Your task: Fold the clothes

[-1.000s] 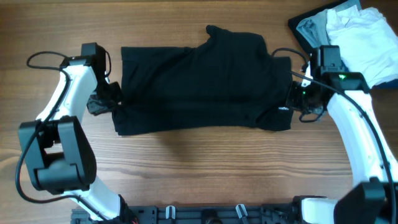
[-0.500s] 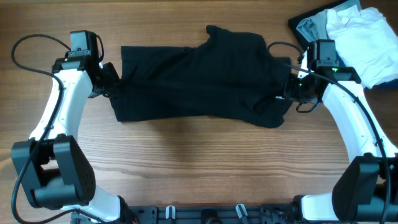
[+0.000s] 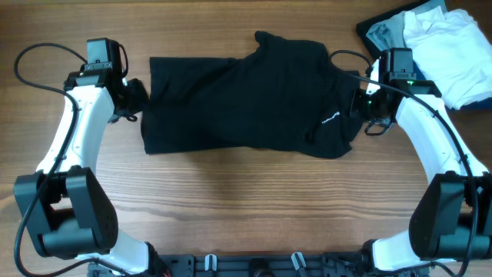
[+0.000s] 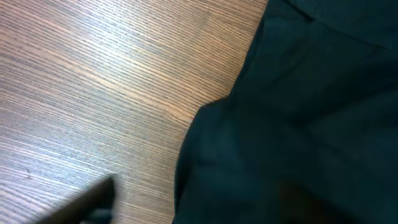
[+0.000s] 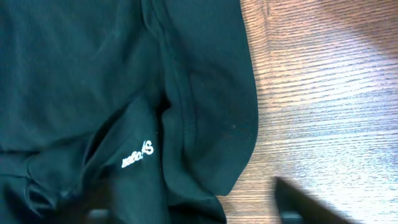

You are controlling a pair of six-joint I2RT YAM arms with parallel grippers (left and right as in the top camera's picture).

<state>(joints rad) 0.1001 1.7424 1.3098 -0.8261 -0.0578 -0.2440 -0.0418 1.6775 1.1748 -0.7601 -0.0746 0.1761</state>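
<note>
A black garment (image 3: pixel 246 92) lies folded into a wide band across the middle of the wooden table. My left gripper (image 3: pixel 135 100) is at its left end. In the left wrist view the jaws (image 4: pixel 199 205) stand wide apart, one finger (image 4: pixel 87 205) over bare wood and the other dim over the dark cloth (image 4: pixel 298 112). My right gripper (image 3: pixel 360 108) is at the garment's right end. It (image 5: pixel 199 208) is open too, with one finger (image 5: pixel 305 202) over the wood and the cloth (image 5: pixel 74 74) lying loose below. A small white logo (image 5: pixel 138 154) shows on the folded flap.
A heap of white and grey clothes (image 3: pixel 442 42) lies on a dark tray (image 3: pixel 367 37) in the far right corner, close behind my right arm. Bare wood runs along the near side of the table. The arms' base rail (image 3: pixel 254 265) sits at the near edge.
Both grippers carried the garment's left and right ends away from me, then opened and let go. The white logo has shifted inward and the near hem lies straighter.
</note>
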